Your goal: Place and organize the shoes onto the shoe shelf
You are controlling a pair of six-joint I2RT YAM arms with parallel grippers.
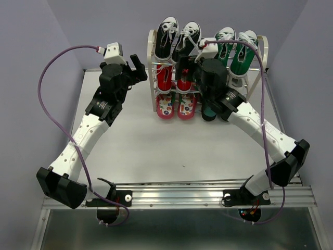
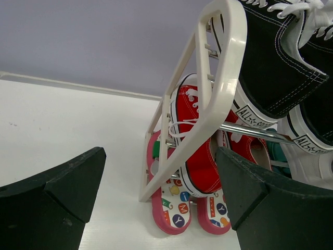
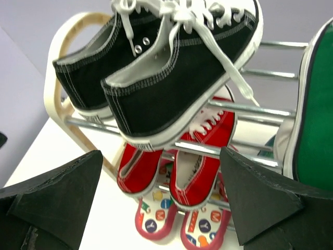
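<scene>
shoes: black-white sneakers [image 1: 167, 39] top, red sneakers [image 1: 165, 78] middle, flip-flops [image 1: 166, 107] bottom, all on shoe shelf [image 1: 152, 52] by desk's [image 1: 135, 151] far edge | right hand [image 3: 161, 153]: spread wide, empty, nearest; sneakers just ahead, toes to far edge | left hand [image 2: 160, 151]: spread, empty

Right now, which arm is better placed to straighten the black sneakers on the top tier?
Right, probably. The right gripper hovers open directly in front of the black sneakers, while the left gripper sits outside the shelf's cream side frame.
</scene>
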